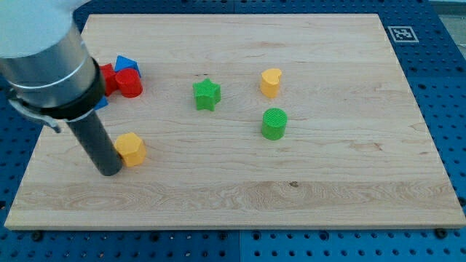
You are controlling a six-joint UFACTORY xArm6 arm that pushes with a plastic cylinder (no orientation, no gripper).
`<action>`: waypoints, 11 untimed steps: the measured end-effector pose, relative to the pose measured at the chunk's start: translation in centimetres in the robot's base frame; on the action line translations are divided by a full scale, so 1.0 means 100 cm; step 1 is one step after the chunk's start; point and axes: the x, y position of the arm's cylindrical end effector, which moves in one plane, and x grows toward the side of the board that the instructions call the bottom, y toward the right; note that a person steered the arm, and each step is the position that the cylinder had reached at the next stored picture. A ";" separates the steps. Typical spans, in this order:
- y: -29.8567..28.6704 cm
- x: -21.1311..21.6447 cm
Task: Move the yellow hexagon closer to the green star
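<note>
The yellow hexagon (132,148) lies at the view's lower left of the wooden board. The green star (207,94) lies up and to the right of it, near the board's middle. My tip (109,172) rests on the board just left of and slightly below the yellow hexagon, touching or nearly touching its left side.
A green cylinder (274,123) and a yellow heart (271,82) lie right of the star. A red block (129,83), another red block (107,78) and a blue block (126,65) cluster at the upper left, partly hidden by the arm. The wooden board (328,182) has a tag (401,33) beyond its top right corner.
</note>
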 end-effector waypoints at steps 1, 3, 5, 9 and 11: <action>0.001 -0.004; -0.005 -0.008; -0.016 -0.012; -0.004 -0.009; 0.032 -0.009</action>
